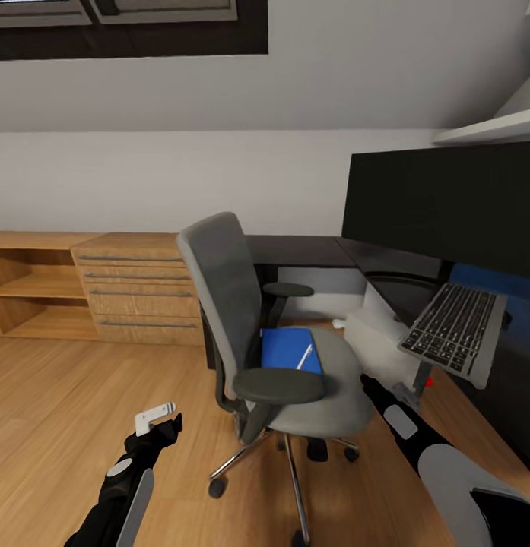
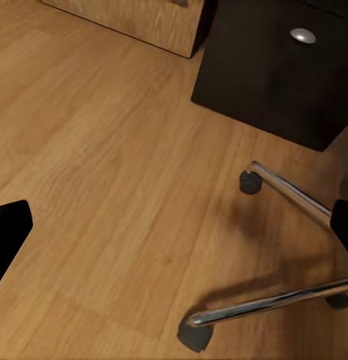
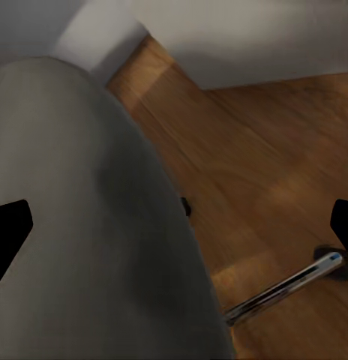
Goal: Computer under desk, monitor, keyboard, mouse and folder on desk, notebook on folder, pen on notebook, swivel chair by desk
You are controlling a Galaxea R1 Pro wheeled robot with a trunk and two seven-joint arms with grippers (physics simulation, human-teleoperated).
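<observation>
Beside the desk [image 1: 310,251], swivel chair [image 1: 295,365] holding folder [image 1: 290,349], both claws apart, wooden drawers [image 1: 135,289] behind.

head camera high over swivel chair [image 1: 284,357]; wrist cameras low, sharing its base

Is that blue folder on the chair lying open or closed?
Closed. The folder lies flat on the chair seat as one blue rectangle with no pages showing, and a thin white object rests on it.

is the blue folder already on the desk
No, the flat bright blue folder lies on the seat of the grey swivel chair, not on the black-topped desk.
</observation>
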